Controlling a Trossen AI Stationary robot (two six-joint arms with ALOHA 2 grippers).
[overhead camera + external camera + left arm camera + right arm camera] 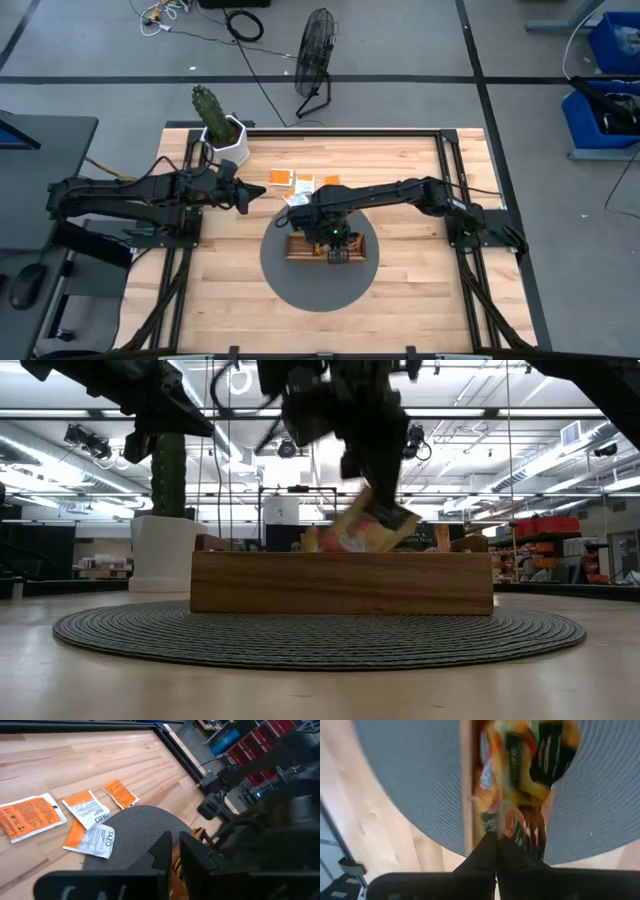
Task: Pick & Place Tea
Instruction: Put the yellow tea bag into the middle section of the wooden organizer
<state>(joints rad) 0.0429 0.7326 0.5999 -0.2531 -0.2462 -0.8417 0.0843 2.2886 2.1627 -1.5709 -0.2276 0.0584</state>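
Observation:
The long brown wooden tray stands on a round grey mat at mid table. My right gripper hangs over the tray, shut on a yellow tea sachet with dark print, which also shows in the low view as a blurred sachet just above the tray's front wall. Several orange-and-white sachets lie flat on the wood beyond the mat, one half on the mat's rim. My left gripper waits left of them, off the table, with only a slit between its fingers and nothing in them. My right gripper pinches the sachet's upper edge between its two fingers. The fingers come from above, pointing steeply down. The sachet hangs tilted below them over the tray; whether its lower end touches the tray or the sachets inside, I cannot tell.
A cactus in a white pot stands at the table's far left corner. Black rails border the table top on the right. A fan stands on the floor beyond the far edge. Bare wood lies near the front edge.

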